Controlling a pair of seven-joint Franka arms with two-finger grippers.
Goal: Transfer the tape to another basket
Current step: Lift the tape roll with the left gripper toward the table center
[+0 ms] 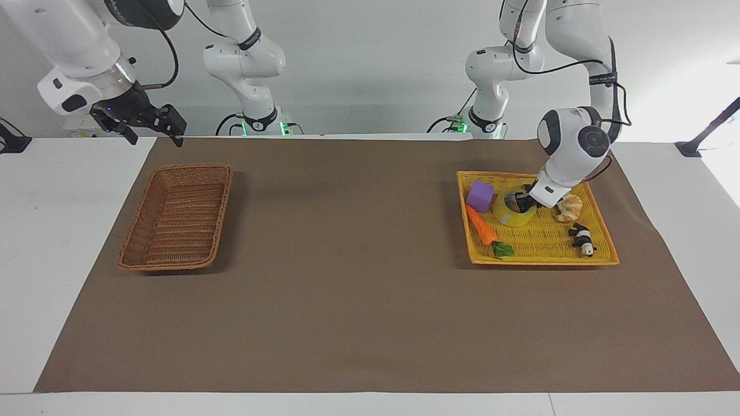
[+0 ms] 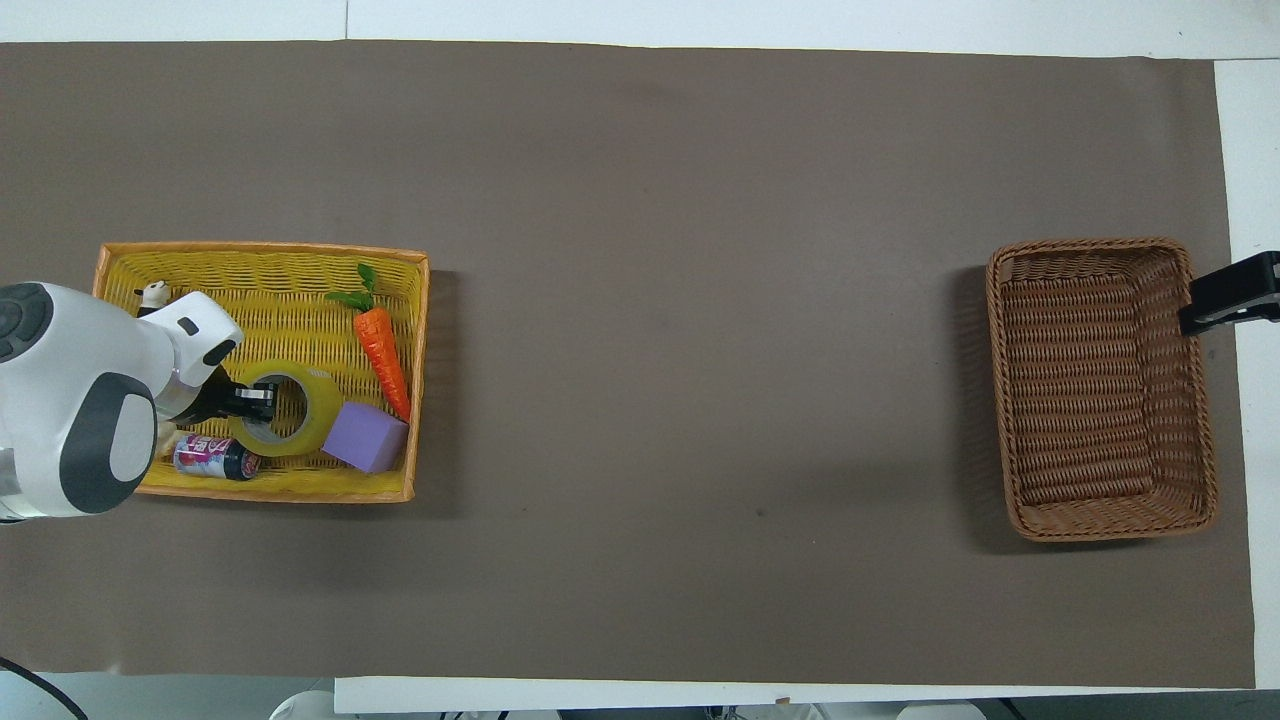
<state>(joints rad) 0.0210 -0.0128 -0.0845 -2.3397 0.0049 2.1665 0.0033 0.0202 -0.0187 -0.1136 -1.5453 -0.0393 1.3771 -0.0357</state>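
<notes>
Toward the left arm's end of the table, tape sits in the yellow basket, packed in with a purple cube just beside it, a carrot, a can, a bun-like item and a panda toy. The roll looks tipped, its open core facing up and toward the arm, probably because it is gripped by one wall only. With neighbours this close, a grip across the whole roll has little room, so going in through the core makes sense.

Left gripper is down inside the yellow basket at the roll's rim, on the side away from the cube. One finger looks to be inside the core and the other outside. The jaws seem pinched narrow onto the tape wall, and I judge it as held. The overhead view agrees, with the black fingers across the ring's edge. The left arm reaches steeply down, wrist bent and angled toward the cube.

Wicker basket lies at the right arm's end, well apart from the yellow one, with nothing in it. It is the likely drop spot, a long carry across the mat.

Right gripper hangs over the white table edge beside the wicker basket. Its jaws are spread wide and hold nothing. The right arm waits.

Next comes a lift clear of the yellow rim. One risk is the roll swinging on a one-wall pinch and knocking the cube or can.
</notes>
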